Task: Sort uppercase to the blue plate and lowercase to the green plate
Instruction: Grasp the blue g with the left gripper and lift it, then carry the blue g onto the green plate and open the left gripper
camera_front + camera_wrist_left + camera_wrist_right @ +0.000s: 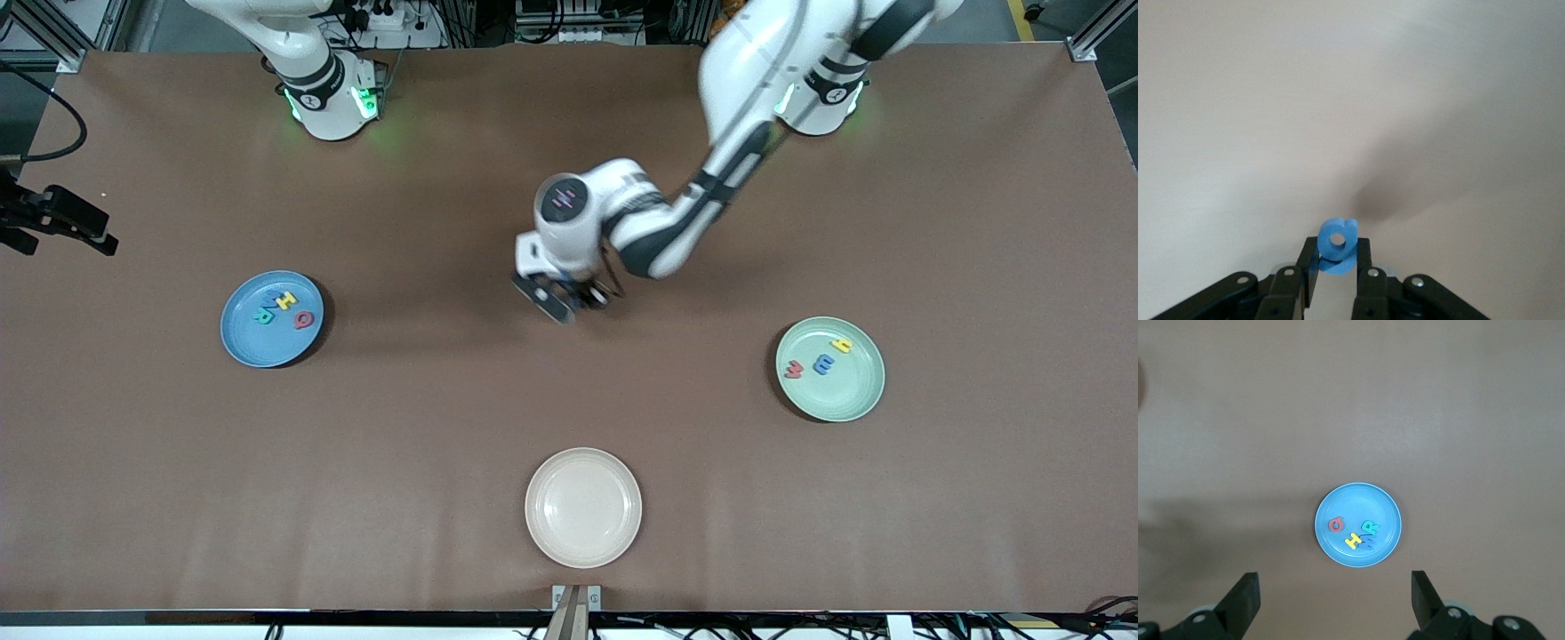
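Here the left pincer (1337, 267) is hanging over the middle of the surface (427, 427), its fingers pinching a blue g (1337, 244). The right pincer (1335, 600) is waiting wide open and empty above the blue plate (1389, 520), which is holding the uppercase (1358, 535) near the right arm's end. The green plate (853, 391) is sitting toward the left arm's end, carrying three lowercase (822, 360).

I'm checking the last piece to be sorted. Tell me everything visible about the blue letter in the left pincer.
The blue letter is a small, matte, foam-looking piece with a rounded loop and a round hole through it. The left pincer is shut on it, one finger on each side, holding it above bare brown table, about midway between the blue and green plates.
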